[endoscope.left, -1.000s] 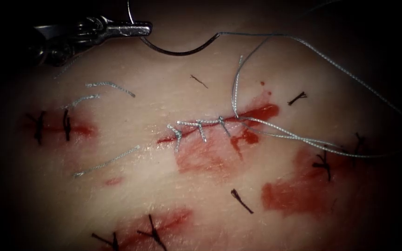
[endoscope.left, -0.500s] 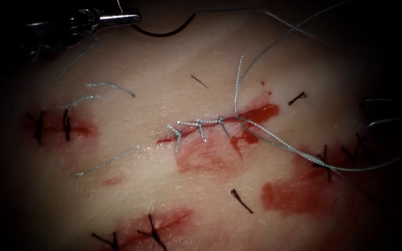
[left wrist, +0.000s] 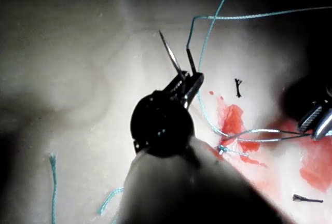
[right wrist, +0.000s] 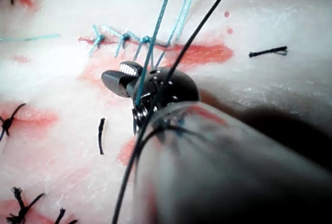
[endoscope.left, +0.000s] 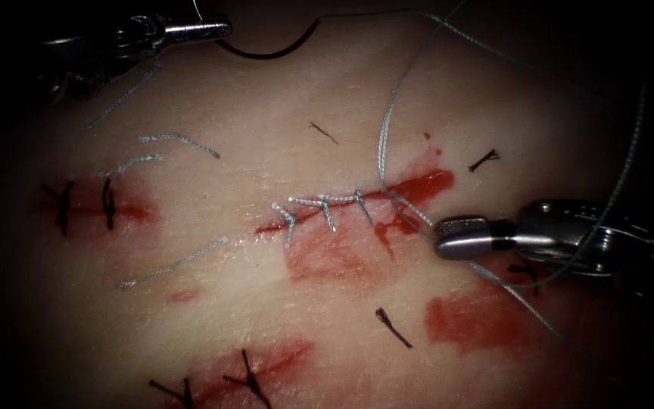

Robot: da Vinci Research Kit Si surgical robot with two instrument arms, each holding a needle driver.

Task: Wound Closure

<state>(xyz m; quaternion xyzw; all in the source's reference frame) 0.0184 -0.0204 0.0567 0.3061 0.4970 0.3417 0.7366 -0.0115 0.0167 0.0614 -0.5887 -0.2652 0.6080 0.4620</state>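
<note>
My left tool (endoscope.left: 225,29) is at the far left, well away from the cut, with its jaws shut on the curved needle (endoscope.left: 266,54) about a third of the way back from the point. The needle hangs clear of the tissue and is also seen in the left wrist view (left wrist: 171,55). Grey thread (endoscope.left: 382,144) runs from the needle's tail down to the cut (endoscope.left: 418,184), where several stitches (endoscope.left: 327,204) cross its left part. My right tool (endoscope.left: 442,233) lies just right of the cut. Its jaws (right wrist: 116,79) stand slightly apart with the thread running between them.
Loose cut thread ends (endoscope.left: 179,140) lie on the tissue left of the cut. Dark older stitches (endoscope.left: 107,203) and short dark thread scraps (endoscope.left: 393,327) are scattered around. Red fluid (endoscope.left: 486,318) stains the tissue below and right of the cut.
My right tool has come in from the right to the thread beside the cut, its jaws narrowing. My left tool moved a little up and left with the needle, then stopped.
</note>
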